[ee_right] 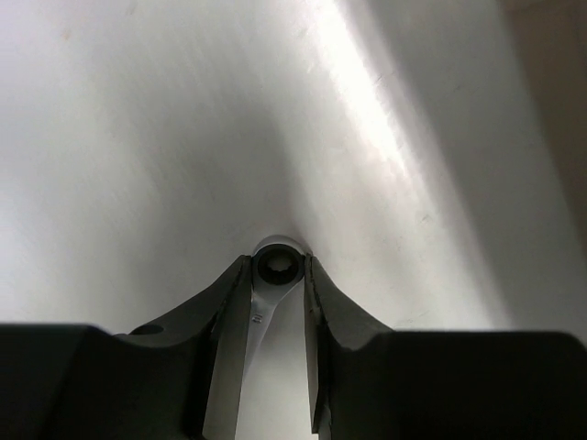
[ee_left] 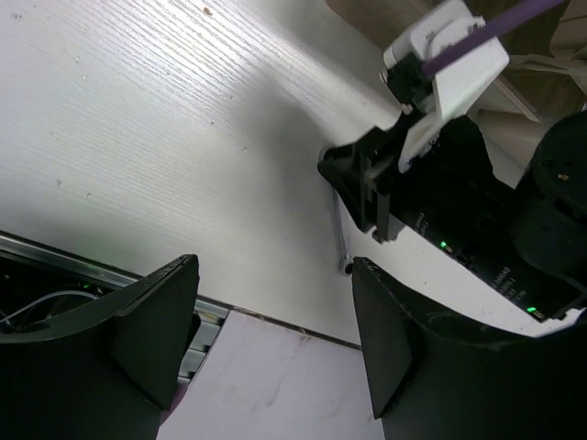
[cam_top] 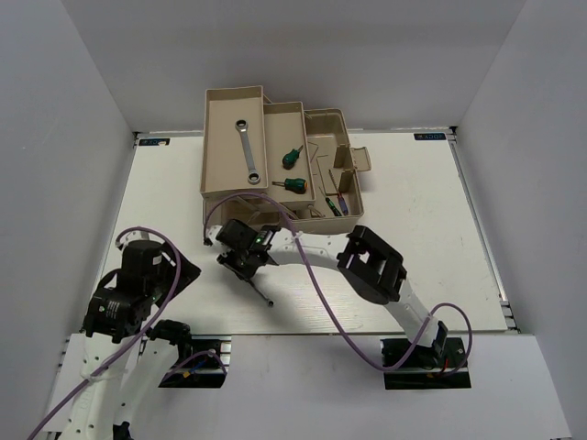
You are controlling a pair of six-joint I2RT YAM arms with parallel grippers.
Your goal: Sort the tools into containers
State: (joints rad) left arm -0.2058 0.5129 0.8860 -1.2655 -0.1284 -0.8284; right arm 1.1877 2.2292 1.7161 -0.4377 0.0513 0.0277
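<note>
near edge: the left gripper, fingers spread wide and holding nothing, hangs over the bare white table. centre: the right gripper pinches the short wrench by its ring head alone; whether the tool is clear of the surface cannot be told. risk: so short a hold may let the free shaft pivot or slide out of the pinch in transit, and a drooping end could strike the near wall of the cantilever toolbox; the purple cable also loops across that approach. beyond: the long wrench lies in the far-left tray, and two green-handled screwdrivers lie in the middle tray.
</note>
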